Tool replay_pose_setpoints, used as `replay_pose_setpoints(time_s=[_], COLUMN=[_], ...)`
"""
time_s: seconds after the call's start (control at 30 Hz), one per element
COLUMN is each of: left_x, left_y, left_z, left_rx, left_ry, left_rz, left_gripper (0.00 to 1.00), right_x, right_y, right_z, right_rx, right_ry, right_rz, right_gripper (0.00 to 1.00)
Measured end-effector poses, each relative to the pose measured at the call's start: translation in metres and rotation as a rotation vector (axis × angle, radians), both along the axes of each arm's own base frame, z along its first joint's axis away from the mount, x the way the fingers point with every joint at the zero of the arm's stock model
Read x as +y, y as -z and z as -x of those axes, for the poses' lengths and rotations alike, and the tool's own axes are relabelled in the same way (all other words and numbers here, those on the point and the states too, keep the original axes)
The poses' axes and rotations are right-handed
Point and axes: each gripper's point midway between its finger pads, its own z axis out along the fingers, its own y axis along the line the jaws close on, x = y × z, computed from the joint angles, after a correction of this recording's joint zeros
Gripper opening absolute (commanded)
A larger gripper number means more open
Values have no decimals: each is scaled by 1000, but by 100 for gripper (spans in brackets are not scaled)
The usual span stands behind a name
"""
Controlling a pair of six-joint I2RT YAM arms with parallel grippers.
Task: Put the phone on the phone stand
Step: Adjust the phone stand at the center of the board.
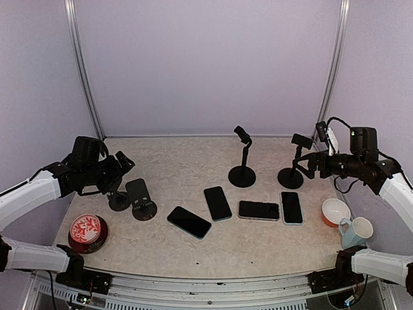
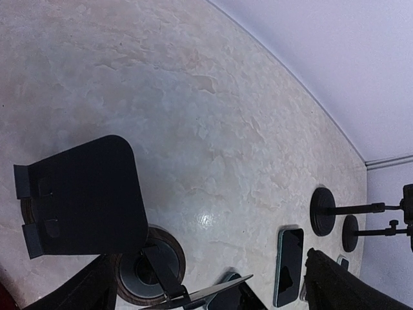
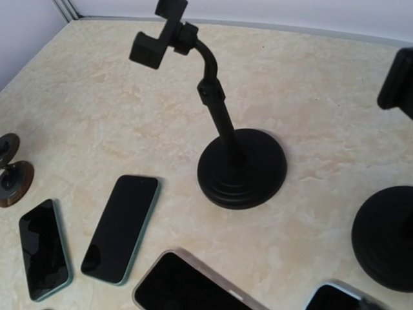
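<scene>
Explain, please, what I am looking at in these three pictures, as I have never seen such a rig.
Two robot arms are bolted at the near edge of a table, each ending in a two-finger gripper. The wide picture is from a fixed camera above and behind them; the other two are from wrist cameras. On the table lie four phones, four black stands, a red tin, a bowl and a mug. The left gripper hangs open near the low stands; the right gripper is open and holds nothing.
</scene>
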Motion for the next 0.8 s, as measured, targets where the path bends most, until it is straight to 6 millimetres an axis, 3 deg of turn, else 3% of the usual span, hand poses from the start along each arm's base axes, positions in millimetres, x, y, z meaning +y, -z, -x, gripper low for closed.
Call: replay_pose_setpoints(time_s=[0.2, 0.5, 0.8], left_x=[-13, -23, -26], left_y=[1, 18, 21], left_z=[4, 4, -7], left_rx=[21, 82, 64], left_ry=[73, 119, 109], left_rz=[28, 39, 45], left_gripper=[99, 99, 99], right_x=[0, 0, 0], right_y=[0, -1, 0], right_z=[0, 0, -1], right_rx=[1, -2, -2], right_ry=[0, 2, 2], right_rz=[-1, -2, -2], right_gripper=[100, 100, 100])
